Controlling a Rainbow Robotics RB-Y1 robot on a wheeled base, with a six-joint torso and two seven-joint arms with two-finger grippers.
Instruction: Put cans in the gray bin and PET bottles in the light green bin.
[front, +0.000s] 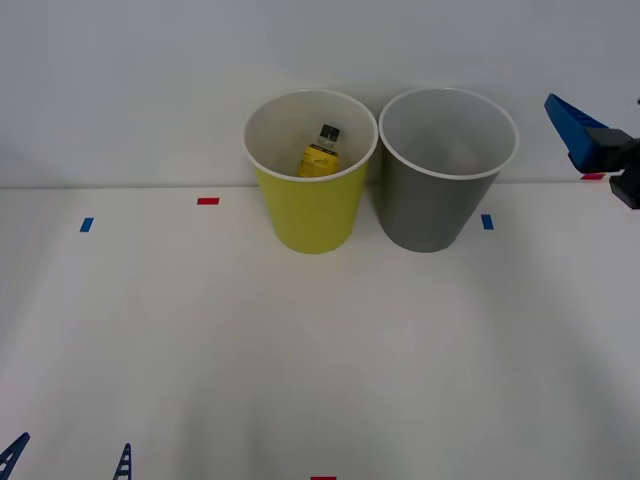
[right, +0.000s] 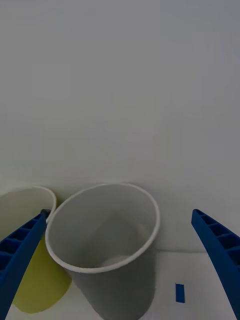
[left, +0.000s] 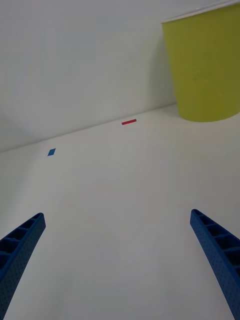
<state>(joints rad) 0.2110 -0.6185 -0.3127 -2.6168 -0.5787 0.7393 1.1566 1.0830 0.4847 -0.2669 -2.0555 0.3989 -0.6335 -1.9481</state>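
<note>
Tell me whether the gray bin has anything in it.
Empty: the gray bin shows only its bare pale floor, seen in the front and right wrist views.

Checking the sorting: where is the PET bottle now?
In the front view, the PET bottle lies inside the light green bin, just left of the gray bin.

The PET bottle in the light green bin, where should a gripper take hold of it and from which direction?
Probably at the neck just below the black cap, coming straight down through the bin's open top. The PET bottle leans against the back inner wall of the light green bin, cap up, so the tall wall blocks any side approach. The right gripper, open, is raised beside the gray bin.
</note>
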